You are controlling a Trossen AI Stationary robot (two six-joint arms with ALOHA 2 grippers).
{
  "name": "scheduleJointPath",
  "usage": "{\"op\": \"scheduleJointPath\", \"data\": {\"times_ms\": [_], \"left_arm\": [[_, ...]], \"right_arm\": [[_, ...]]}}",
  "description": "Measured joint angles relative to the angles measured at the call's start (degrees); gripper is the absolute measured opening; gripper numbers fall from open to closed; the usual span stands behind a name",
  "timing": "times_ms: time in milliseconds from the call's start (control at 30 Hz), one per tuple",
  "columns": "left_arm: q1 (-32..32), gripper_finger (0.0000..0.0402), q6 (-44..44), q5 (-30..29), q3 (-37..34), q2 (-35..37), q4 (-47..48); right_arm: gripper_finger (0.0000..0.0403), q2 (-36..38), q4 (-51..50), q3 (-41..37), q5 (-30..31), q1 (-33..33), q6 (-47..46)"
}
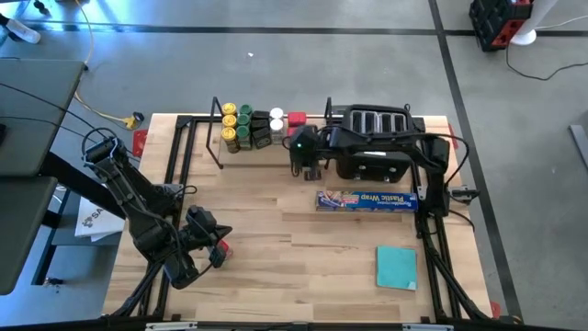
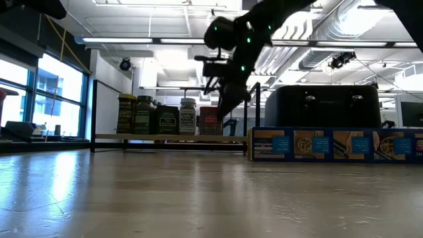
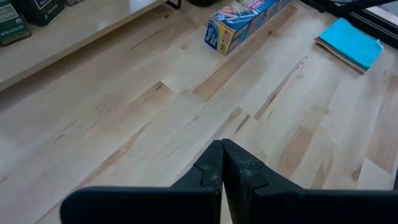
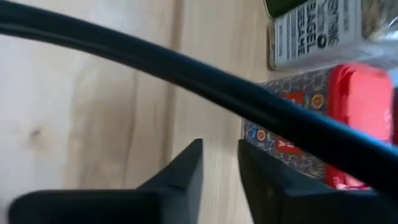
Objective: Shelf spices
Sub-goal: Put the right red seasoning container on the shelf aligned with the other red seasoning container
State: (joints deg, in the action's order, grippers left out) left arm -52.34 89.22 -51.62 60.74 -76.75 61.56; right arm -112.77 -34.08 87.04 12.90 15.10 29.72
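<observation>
The shelf (image 1: 268, 156), a black rod rack with a light wooden floor (image 2: 172, 137), stands at the table's far side. The spices (image 1: 250, 127) stand upright in a cluster on its floor: yellow- and green-lidded jars, dark ones, white-capped ones and a red tin (image 1: 297, 119). My right gripper (image 1: 309, 164) hangs over the shelf's right end, in front of the red tin (image 4: 354, 93) and next to a white-labelled jar (image 4: 314, 31). It is open by a narrow gap (image 4: 221, 168) and holds nothing. A black cable (image 4: 186, 74) crosses the right wrist view. My left gripper (image 1: 219, 246) waits shut (image 3: 222, 152) above the table's near-left part.
A black toaster (image 1: 372, 138) stands right of the shelf. The long blue plastic-wrap box (image 1: 366, 199) lies in front of it. A flat teal square (image 1: 397, 267) lies near the right front corner. Bare wood (image 1: 294, 248) spreads across the middle of the table.
</observation>
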Motion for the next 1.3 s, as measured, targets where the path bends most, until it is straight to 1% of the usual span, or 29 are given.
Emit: {"op": "scheduleJointPath", "data": {"times_ms": [167,267,333,533,600,767,1033,1167,1300], "left_arm": [[0.0,0.0,0.0,0.0,0.0,0.0,0.0],[0.1,0.0,0.0,-0.2,0.0,0.0,0.0],[0.1,0.0,0.0,-0.2,0.0,0.0,0.0],[0.1,0.0,0.1,-0.2,0.0,0.0,0.0],[0.1,0.0,0.1,-0.2,0.0,0.0,0.0],[0.1,0.0,0.1,-0.3,0.0,0.0,0.0],[0.1,0.0,0.1,-0.4,0.0,0.0,0.0],[0.1,0.0,0.1,-0.4,0.0,0.0,-0.2],[0.1,0.0,0.1,-0.4,0.0,0.0,-0.2]], "right_arm": [[0.0035,0.0,8.0,-4.3,0.3,2.8,-1.5],[0.001,0.0,10.2,-4.7,-0.4,4.3,-1.9],[0.0003,0.0,11.5,-4.7,-1.6,5.1,-3.1],[0.0004,0.0,12.2,-4.7,-1.8,5.9,-5.8],[0.0004,0.0,12.1,-4.7,-1.6,5.3,-6.0],[0.0004,0.0,13.7,-4.7,-3.6,3.5,-5.7],[0.0005,0.0,18.9,-4.6,-3.3,6.5,-8.8],[0.0005,0.0,19.9,-4.6,-5.5,7.8,-8.9],[0.0005,0.1,19.9,-4.6,-7.5,7.3,-8.2]]}}
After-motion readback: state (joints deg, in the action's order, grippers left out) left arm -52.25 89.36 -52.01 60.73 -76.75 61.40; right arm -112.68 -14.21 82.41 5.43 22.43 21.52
